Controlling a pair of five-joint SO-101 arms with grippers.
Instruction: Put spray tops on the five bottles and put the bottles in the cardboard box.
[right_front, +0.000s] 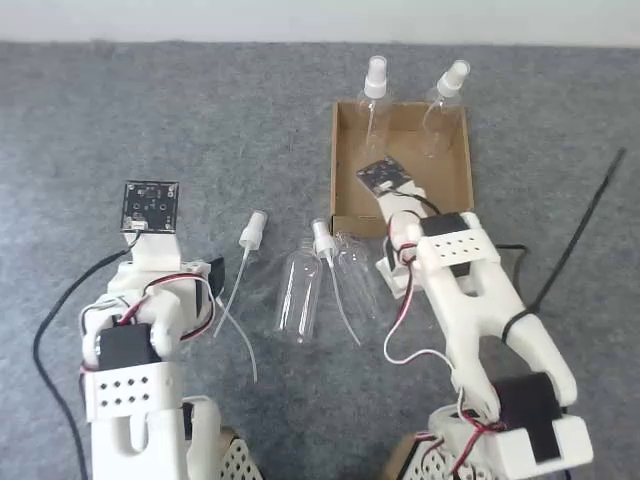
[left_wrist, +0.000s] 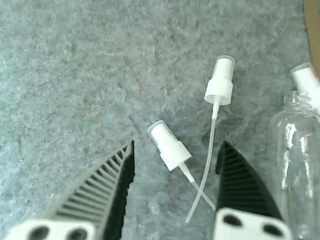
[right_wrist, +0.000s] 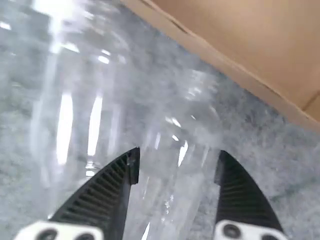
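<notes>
— How do your jaws stand?

— Both pairs are wide. My left jaws hang over the desk (right_front: 150, 120), left of its middle. A loose top (left_wrist: 169, 148) lies on the desk between them, and they are not touching it. A second top (left_wrist: 218, 86) lies just beyond it, and their thin tubes cross.

— And the right pair?

— My right jaws are down at the middle of the desk, one on each side of a clear bottle (right_wrist: 175, 165). It lies on its side, just beside the near wall of the box (right_wrist: 240, 40). Whether they touch the bottle I cannot tell.

— Where is everything else?

— A bare bottle (right_front: 298, 292) lies beside that one, on its left. A third top (right_front: 322, 238) rests at their necks, with its tube running between them. The box sits near the far edge, right of the middle. In it are a capped bottle (right_front: 375, 110) and a second capped bottle (right_front: 440, 110), side by side, their tops reaching over the far wall.
</notes>
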